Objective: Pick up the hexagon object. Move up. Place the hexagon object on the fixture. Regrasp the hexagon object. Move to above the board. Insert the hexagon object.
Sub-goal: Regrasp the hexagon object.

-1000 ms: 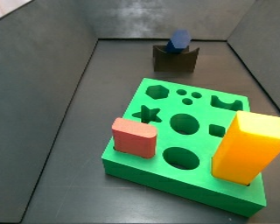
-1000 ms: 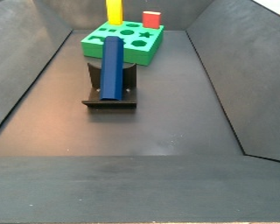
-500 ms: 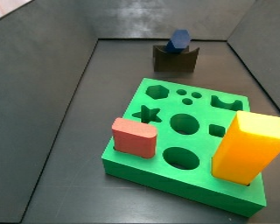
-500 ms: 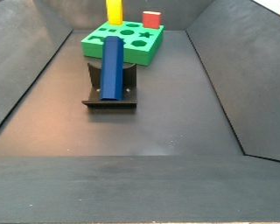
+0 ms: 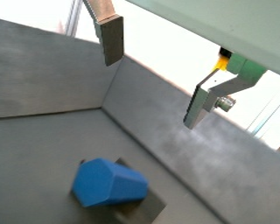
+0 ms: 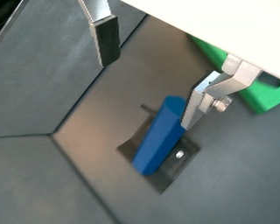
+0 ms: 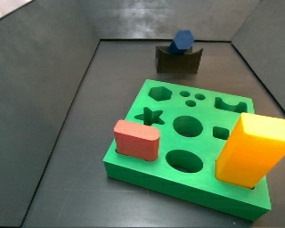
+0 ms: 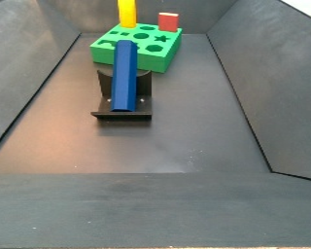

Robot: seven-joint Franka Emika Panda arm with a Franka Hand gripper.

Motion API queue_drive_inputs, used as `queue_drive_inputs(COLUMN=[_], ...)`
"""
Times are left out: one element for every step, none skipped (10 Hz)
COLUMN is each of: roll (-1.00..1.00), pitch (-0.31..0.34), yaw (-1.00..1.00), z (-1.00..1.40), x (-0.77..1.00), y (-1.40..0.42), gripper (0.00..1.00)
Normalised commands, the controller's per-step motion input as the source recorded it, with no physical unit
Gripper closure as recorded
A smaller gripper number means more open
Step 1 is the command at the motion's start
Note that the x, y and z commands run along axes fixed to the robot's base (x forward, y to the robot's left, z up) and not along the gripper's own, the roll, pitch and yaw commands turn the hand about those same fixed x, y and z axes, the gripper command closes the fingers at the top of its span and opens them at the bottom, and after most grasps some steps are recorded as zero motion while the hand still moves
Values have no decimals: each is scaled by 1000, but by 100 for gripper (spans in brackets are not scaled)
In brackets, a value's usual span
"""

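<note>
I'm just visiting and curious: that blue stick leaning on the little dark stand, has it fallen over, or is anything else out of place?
Nothing looks wrong. The hexagon object rests tilted on the fixture, not spilled or damaged. The gripper hangs open above it, holding nothing. The red block and yellow block stand upright on the board.

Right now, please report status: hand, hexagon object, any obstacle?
Hand open, empty, above the hexagon object. Object lies propped on the fixture. Nothing in between.

No text, label, brand, number or sign can be read on anything in view; the gripper point(image 6: 150, 74), seen above the floor, is unmarked.
</note>
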Motion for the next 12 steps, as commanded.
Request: queue_drive_inputs(roll=[1000,942,816,564,383,233,197,169,207,200,173,133], pitch=[182,207,199,167,141,94,71,32,46,33,-10,-36], yaw=[106,154,170,195,212,219,218,207,168,143,124,113], z=[-6,-8,-5,-8,-8,3,1,-9,-1000,-1000,-1000,-1000], x=[99,103,103,107,104,93,85,79,31,35,46,55], y=[-46,-48,-50,-53,-50,-36,-38,-45,44,44,38,33], gripper=[0,0,0,0,0,0,0,0,0,0,0,0])
